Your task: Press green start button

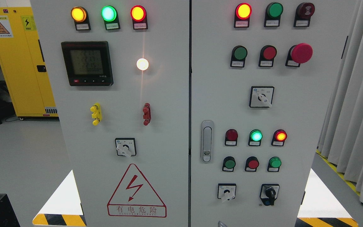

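Observation:
A white electrical cabinet fills the head view, with two doors split by a dark seam. On the right door (301, 126) sit several green push buttons: one in the upper row (240, 53), two in the lower row (230, 164) (275, 162), and a larger green one at the top (275, 10). Red push buttons (269, 52) (253, 164) sit beside them. A green lamp (256, 136) glows above the lower row. Only the tip of a grey gripper shows at the bottom edge of the picture.
A big red mushroom button (301, 53) sticks out at the upper right. Rotary switches (262, 97) (226, 191) (269, 194), a door latch (206, 141) and a digital meter (87, 63) are on the panel. A yellow cabinet (17, 63) stands at the left, grey curtains (354, 94) at the right.

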Motion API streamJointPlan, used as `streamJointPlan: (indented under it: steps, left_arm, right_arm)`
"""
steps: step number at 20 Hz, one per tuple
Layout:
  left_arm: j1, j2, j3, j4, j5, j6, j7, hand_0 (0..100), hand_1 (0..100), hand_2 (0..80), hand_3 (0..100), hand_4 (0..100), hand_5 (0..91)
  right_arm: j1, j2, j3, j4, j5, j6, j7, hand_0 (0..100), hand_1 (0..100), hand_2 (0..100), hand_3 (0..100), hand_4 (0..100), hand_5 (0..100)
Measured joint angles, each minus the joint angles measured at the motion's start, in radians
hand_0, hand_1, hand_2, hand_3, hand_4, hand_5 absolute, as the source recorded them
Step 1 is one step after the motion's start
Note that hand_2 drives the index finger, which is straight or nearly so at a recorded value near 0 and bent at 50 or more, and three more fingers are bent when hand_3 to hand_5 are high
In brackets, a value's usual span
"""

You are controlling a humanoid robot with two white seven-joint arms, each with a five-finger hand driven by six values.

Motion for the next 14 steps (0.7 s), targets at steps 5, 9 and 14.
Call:
streamJointPlan:
  steps: [5,9,14]
  left_arm:
    - [0.0,0.0,0.0,0.0,0.0,0.0,0.0,12,56,0.0,0,0,0.0]
    - [0.0,0.0,0.0,0.0,0.0,0.0,0.0,12,56,0.0,0,0,0.0]
    - [0.0,0.0,0.0,0.0,0.0,0.0,-0.001,12,56,0.0,0,0,0.0]
  right_arm:
    - [-0.009,-0.001,-0.001,-0.001,0.007,0.001,0.0,49,71,0,0,2,0]
    - [-0.02,-0.003,-0.014,-0.005,0.08,0.009,0.0,49,73,0,8,13,10]
    - [-0.048,-0.005,-0.045,-0.012,0.224,0.018,-0.001,56,78,0,52,64,67]
